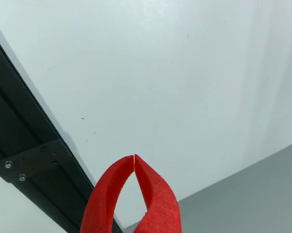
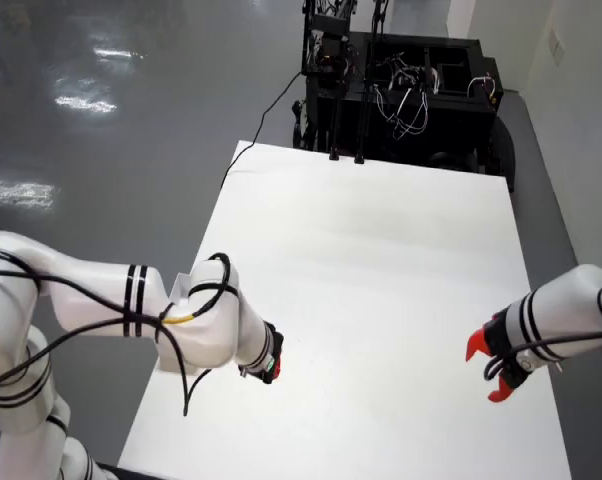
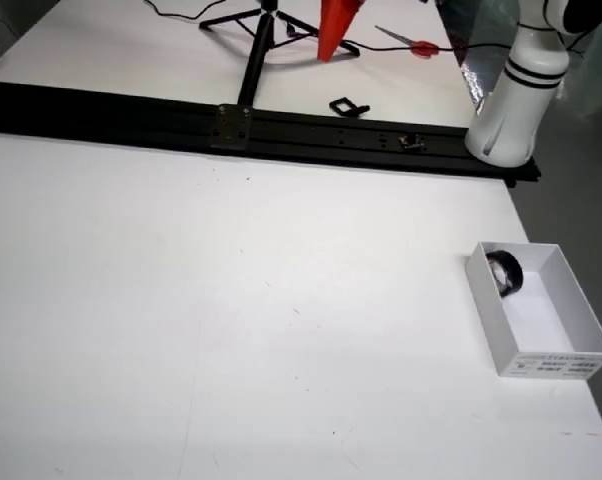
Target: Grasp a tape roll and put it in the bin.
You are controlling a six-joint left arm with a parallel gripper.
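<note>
Two red fingers: the end effector (image 1: 134,156) sits at 6 o'clock in the view that rides on it, its fingers curving up to tips that meet.
Grip state: pinched fully together, with nothing between the fingers.
Under the end effector: bare white bench (image 1: 175,73) fills most of that view.
Black rail (image 1: 29,145): runs diagonally from 10 o'clock down to 7 o'clock past the fingers, with a bolted plate on it.
Grey floor (image 1: 262,194): shows beyond the bench edge at 4 o'clock.
Tape roll (image 3: 504,272): a black roll already inside the bin, standing on edge against the wall at the bin's 10 o'clock corner, seen from the side.
Bin (image 3: 541,365): a white open box on the bench at 4 o'clock of the view from the side, close to the bench's right edge, with a small label on its near wall.
Arm base (image 3: 511,100): white with black bands, at 1 o'clock in the view from the side, standing at the right end of the rail.
View from above: two white arms reach over the bench from 8 and 4 o'clock; the bin is not visible there.
</note>
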